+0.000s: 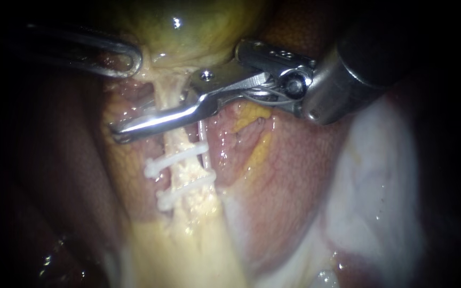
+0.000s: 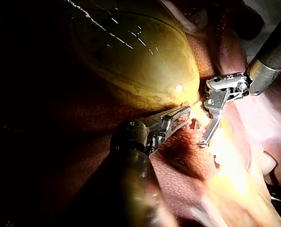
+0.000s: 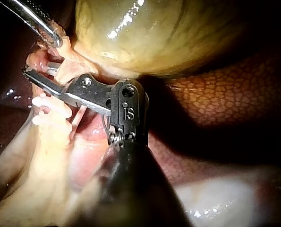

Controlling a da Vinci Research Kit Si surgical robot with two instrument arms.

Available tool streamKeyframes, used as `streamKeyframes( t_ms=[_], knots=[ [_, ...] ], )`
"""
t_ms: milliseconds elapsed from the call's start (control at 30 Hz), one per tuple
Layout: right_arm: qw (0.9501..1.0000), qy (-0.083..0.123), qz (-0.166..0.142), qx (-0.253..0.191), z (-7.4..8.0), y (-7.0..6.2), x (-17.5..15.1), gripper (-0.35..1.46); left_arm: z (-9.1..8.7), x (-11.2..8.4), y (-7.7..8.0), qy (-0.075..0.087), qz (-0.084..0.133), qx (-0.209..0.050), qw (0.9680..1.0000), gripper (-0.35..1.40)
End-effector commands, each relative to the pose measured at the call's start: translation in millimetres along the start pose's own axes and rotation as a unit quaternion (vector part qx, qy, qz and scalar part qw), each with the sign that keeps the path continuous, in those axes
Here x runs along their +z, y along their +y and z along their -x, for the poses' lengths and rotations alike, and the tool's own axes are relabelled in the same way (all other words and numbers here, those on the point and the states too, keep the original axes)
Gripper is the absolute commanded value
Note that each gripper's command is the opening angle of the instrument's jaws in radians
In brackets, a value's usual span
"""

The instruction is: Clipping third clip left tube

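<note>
Right instrument [image 1: 121,131] clamps its jaws on the tube [image 1: 174,143] just beside two clips [image 1: 180,158], left instrument [image 1: 133,61] grips the gallbladder [image 1: 188,32]; third clip likely seating, next open gently.

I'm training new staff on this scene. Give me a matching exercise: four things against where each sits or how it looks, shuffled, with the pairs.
1 left instrument
2 right instrument
3 white clips
4 gallbladder

A lies across the tube, above the clips
B yellow-green, above the tube
C at the gallbladder's lower edge
D on the tube, side by side

Pairs: 1-C, 2-A, 3-D, 4-B
</note>
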Motion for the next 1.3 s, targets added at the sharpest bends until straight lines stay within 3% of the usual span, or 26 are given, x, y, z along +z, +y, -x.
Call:
streamKeyframes(
  t_ms=[33, 133, 267, 367, 600, 767, 867, 1000, 1067, 1300],
  knots=[
    [1.0, 0.0, 0.0, 0.0, 0.0, 0.0, 0.0, -0.35, 0.0, 0.0, 0.0, 0.0, 0.0, 0.0, 1.0, -0.35],
    [1.0, 0.001, 0.001, 0.0, 0.0, 0.0, 0.0, -0.23, 0.0, 0.0, 0.0, 0.0, 0.0, 0.0, 1.0, -0.35],
    [0.9997, 0.014, 0.015, -0.012, -0.1, 0.3, -0.1, 0.21, 0.0, 0.0, 0.0, 0.0, 0.0, 0.0, 1.0, -0.35],
    [0.9994, 0.02, 0.023, -0.013, -0.1, 0.4, -0.2, 0.35, 0.0, -0.1, 0.0, 0.0, 0.0, 0.0, 1.0, -0.35],
    [0.9983, 0.03, 0.041, -0.027, 0.1, 0.4, -0.3, 0.46, -0.1, -0.2, 0.0, 0.0, -0.001, 0.0, 1.0, -0.35],
    [0.9929, 0.045, 0.103, -0.04, 0.2, 0.2, -0.5, 0.5, -0.1, -0.2, 0.1, 0.0, -0.001, 0.0, 1.0, -0.35],
    [0.988, 0.017, 0.146, -0.048, 0.0, 0.0, -0.5, 0.5, -0.1, -0.2, 0.1, 0.0, -0.001, 0.0, 1.0, -0.35],
    [0.9728, -0.074, 0.208, -0.07, 0.1, -0.3, 0.0, 0.5, -0.1, -0.2, 0.1, 0.0, -0.001, 0.0, 1.0, -0.35],
    [0.9664, -0.097, 0.225, -0.076, 0.2, -0.6, 0.4, 0.5, -0.1, -0.2, 0.1, 0.0, -0.001, 0.0, 1.0, -0.35],
    [0.9489, -0.13, 0.267, -0.106, 0.4, -1.3, 2.1, 0.5, -0.1, -0.3, 0.1, 0.0, -0.001, 0.001, 1.0, -0.35]
  ],
)
